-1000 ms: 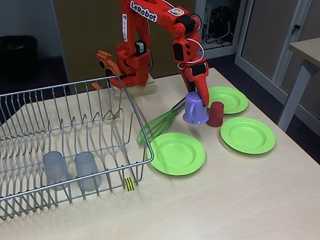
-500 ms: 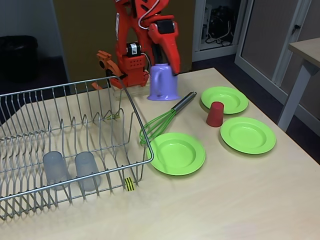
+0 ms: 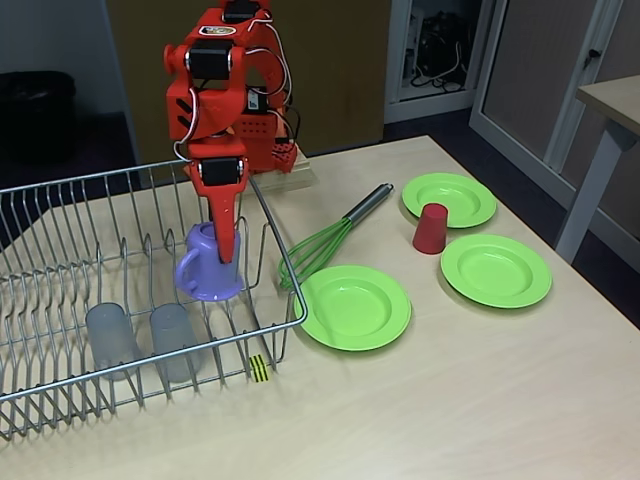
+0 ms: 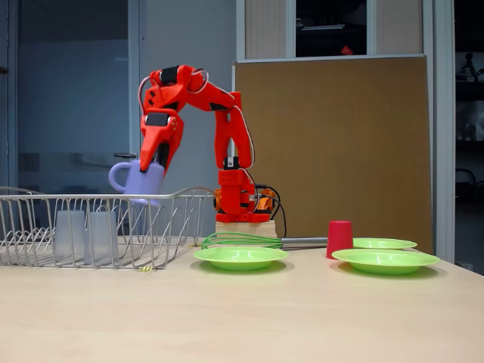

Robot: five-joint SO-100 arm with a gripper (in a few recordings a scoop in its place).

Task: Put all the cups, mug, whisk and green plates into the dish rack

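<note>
While the mug hangs above the rack, the scene reads near to far:
Rack (image 3: 60, 385): holds two grey cups (image 3: 110, 335) upside down at its near side.
Near plate (image 3: 355, 305): on the surface (image 3: 450, 400) just right of the rack.
Whisk (image 3: 320, 245): lying behind that plate.
Mug (image 3: 205, 265): a second ago beside the red cup (image 3: 431, 228), now carried over the rack, mouth down, clear of the wires in a fixed view (image 4: 140, 180).
Jaws (image 3: 225, 250): clamped on the mug's wall.
Far plates (image 3: 495, 268): two, untouched.
Meaning: the mug only needs lowering and release; red cup, whisk and three plates remain.
</note>
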